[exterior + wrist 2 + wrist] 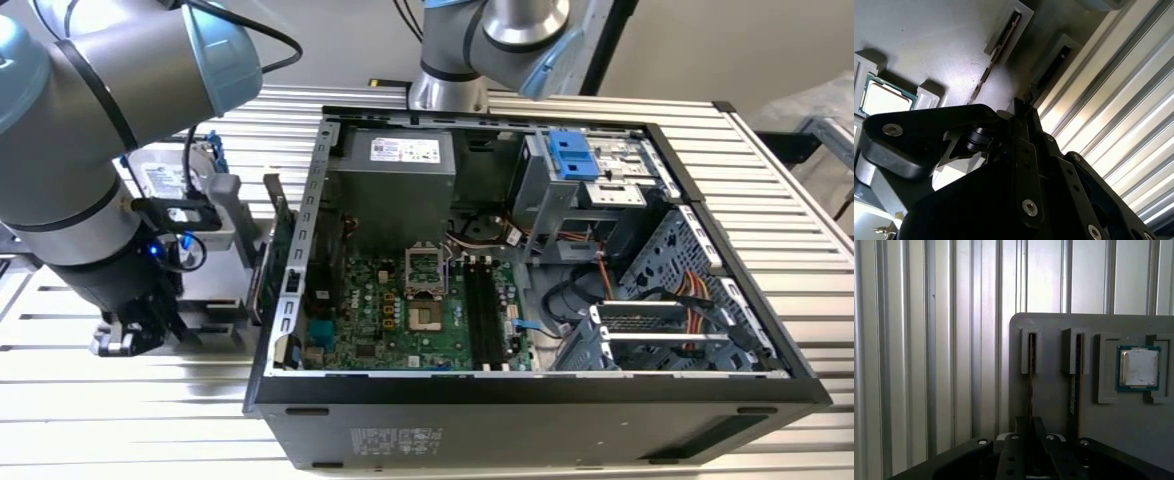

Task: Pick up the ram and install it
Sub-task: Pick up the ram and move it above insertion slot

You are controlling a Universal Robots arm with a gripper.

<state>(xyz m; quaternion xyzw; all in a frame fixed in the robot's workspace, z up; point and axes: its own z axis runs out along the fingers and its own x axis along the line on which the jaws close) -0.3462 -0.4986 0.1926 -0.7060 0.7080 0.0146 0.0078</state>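
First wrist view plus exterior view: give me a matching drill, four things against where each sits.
Things:
1. ram
2. chip
3. end effector
4. case

Places:
A. open, on the slatted table
B. lying flat in the tray
C. on edge in the tray, by its outer edge
D. down at the ram

Pairs: 1-C, 2-B, 3-D, 4-A

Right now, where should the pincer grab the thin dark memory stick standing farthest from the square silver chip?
Probably by its long exposed edge, about midway, pinching the two flat faces. The thin dark circuit-board stick stands on edge in the flat grey slotted tray, leaving only that edge free. Come straight down from above, where the black pincer sits in line with it.
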